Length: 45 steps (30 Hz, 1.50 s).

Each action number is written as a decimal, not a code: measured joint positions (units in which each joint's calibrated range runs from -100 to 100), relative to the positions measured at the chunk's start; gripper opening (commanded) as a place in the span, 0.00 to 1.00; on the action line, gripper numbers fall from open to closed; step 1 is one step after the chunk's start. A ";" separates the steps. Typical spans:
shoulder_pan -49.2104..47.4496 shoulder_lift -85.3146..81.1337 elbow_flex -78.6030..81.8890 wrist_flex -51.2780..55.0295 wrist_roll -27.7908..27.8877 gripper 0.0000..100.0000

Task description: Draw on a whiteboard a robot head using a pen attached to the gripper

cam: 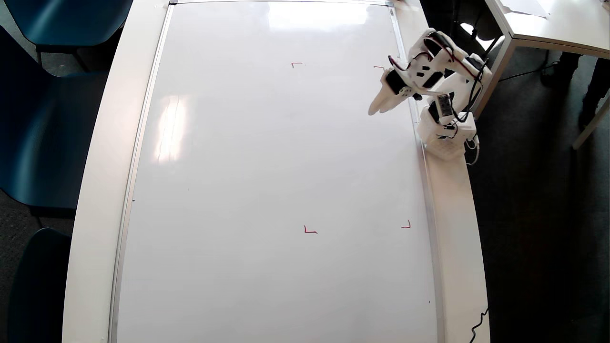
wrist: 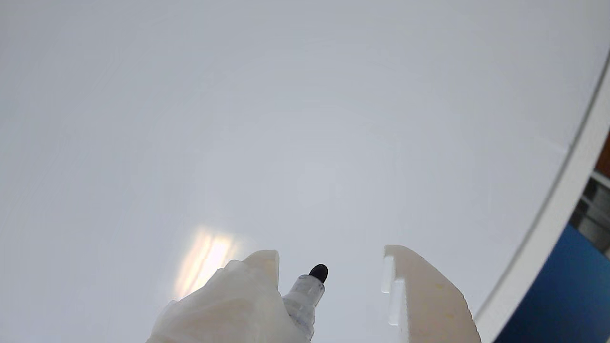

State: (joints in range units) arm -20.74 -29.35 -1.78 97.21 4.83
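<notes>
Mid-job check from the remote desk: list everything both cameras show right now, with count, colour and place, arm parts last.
whiteboard: one, glossy white, silver frame, covering most of the table; no blue lines drawn yet
red corner marks: four, red, right half of the board in the overhead view
table: one, white, under the board
chairs: blue, left of the table in the overhead view
second table: one, white, top right
pen: one, clear barrel, dark tip, fixed beside one finger in the wrist view
gripper: one, white, open, above the board's right edge
arm base: one, white, table's right rim

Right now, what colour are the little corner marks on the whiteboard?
Red. The corner marks on the whiteboard show best in the overhead view.
</notes>
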 measured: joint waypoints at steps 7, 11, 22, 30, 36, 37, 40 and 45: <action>0.00 0.17 10.23 1.52 0.00 0.15; -1.66 0.34 16.45 1.52 0.00 0.15; -13.50 8.47 20.56 1.52 -2.80 0.15; -15.08 20.16 16.63 1.52 -2.96 0.15; -14.93 25.84 10.05 1.52 -2.96 0.15; -14.48 26.60 8.95 1.52 -2.96 0.15; -14.18 28.29 8.13 1.52 -2.96 0.15; -12.22 29.82 7.95 -0.34 -2.96 0.15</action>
State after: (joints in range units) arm -32.96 0.47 6.17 96.88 1.88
